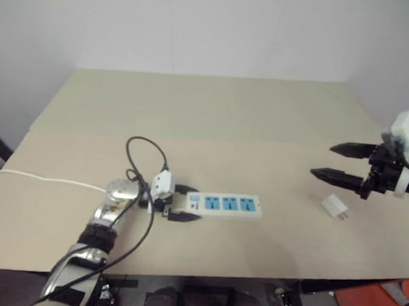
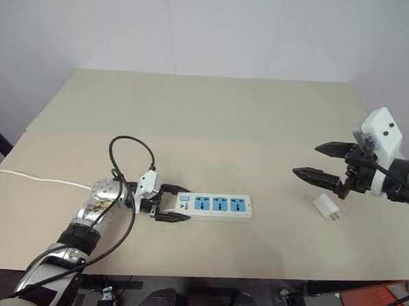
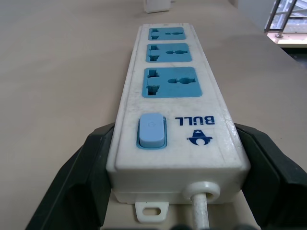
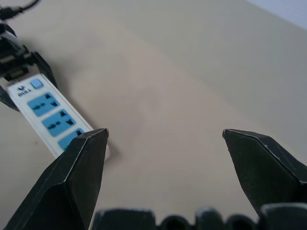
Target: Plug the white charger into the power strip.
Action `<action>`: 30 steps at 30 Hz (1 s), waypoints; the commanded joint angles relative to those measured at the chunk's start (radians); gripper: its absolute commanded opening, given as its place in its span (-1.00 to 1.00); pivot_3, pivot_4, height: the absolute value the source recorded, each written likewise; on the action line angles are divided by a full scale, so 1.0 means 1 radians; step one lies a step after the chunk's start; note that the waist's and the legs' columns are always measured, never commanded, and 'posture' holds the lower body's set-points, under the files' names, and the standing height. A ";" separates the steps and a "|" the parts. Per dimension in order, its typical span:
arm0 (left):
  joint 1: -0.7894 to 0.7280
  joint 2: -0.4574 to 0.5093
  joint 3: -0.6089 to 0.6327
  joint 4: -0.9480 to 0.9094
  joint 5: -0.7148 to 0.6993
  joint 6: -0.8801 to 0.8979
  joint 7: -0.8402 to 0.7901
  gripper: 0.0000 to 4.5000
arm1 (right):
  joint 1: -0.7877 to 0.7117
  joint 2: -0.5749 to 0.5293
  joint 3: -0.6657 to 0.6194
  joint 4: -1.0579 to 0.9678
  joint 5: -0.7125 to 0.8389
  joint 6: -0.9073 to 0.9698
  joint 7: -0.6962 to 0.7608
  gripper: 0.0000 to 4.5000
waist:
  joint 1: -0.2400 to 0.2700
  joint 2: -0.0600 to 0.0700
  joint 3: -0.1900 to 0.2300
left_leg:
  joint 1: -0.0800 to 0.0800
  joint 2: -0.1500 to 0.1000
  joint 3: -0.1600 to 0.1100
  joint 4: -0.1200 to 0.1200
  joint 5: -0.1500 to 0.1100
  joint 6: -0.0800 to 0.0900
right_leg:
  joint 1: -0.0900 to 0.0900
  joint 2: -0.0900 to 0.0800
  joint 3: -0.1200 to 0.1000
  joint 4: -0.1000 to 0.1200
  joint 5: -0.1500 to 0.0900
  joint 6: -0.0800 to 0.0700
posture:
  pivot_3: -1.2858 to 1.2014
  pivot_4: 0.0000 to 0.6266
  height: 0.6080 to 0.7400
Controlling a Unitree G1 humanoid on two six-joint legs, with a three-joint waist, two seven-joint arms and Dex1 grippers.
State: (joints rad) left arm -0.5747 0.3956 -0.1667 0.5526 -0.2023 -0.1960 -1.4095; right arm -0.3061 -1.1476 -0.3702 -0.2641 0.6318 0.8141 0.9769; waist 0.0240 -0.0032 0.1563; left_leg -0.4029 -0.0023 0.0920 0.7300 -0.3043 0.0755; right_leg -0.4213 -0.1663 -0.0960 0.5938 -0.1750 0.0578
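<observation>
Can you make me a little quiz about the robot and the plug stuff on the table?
1. True or false: the white charger is already plugged into the power strip.
2. Which gripper is closed on the strip's switch end: A left gripper, B right gripper?
3. Fill in: the power strip has ___ blue outlets.

Key: 1 false, it lies on the table below the open right gripper. 2 A. 3 three.

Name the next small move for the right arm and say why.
Probably lower the right tool onto the charger and close on it. That tool hangs open high above the charger, which lies loose on the table, well apart from the strip. The left tool already clamps the strip's switch end, so the strip looks steadied and only the charger remains to be picked up.
</observation>
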 commanded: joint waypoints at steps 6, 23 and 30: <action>-0.006 -0.020 -0.030 0.067 0.050 -0.097 0.032 0.45 | -0.251 -0.080 0.130 0.151 -0.018 0.409 -0.166 1.00 | -0.005 0.000 0.000 | 0.000 0.000 0.000 0.002 -0.001 0.002 | -0.001 -0.003 0.001 -0.002 0.000 0.000 | 0.03 -0.52 1.00; -0.001 0.006 -0.048 0.052 0.046 -0.007 -0.010 0.45 | -0.532 -0.122 0.487 0.408 -0.168 0.477 -0.060 1.00 | -0.014 0.004 -0.003 | -0.001 0.000 0.001 0.002 -0.002 0.003 | -0.002 -0.003 0.000 -0.001 0.000 0.000 | 0.03 -0.52 1.00; -0.012 0.003 -0.049 0.053 0.048 0.012 -0.005 0.45 | -0.629 -0.116 0.699 0.490 -0.293 0.413 0.094 1.00 | -0.015 0.005 -0.003 | -0.001 0.000 0.001 0.002 -0.002 0.003 | -0.002 -0.003 0.001 -0.001 0.000 0.000 | 0.03 -0.52 1.00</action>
State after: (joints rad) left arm -0.5926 0.3944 -0.1776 0.5888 -0.1956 -0.2033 -1.4100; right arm -0.8914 -1.2492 0.3064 0.2095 0.3856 1.2612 1.0293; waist 0.0095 0.0014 0.1528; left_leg -0.4042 -0.0027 0.0927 0.7319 -0.3061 0.0784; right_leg -0.4236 -0.1690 -0.0954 0.5929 -0.1746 0.0580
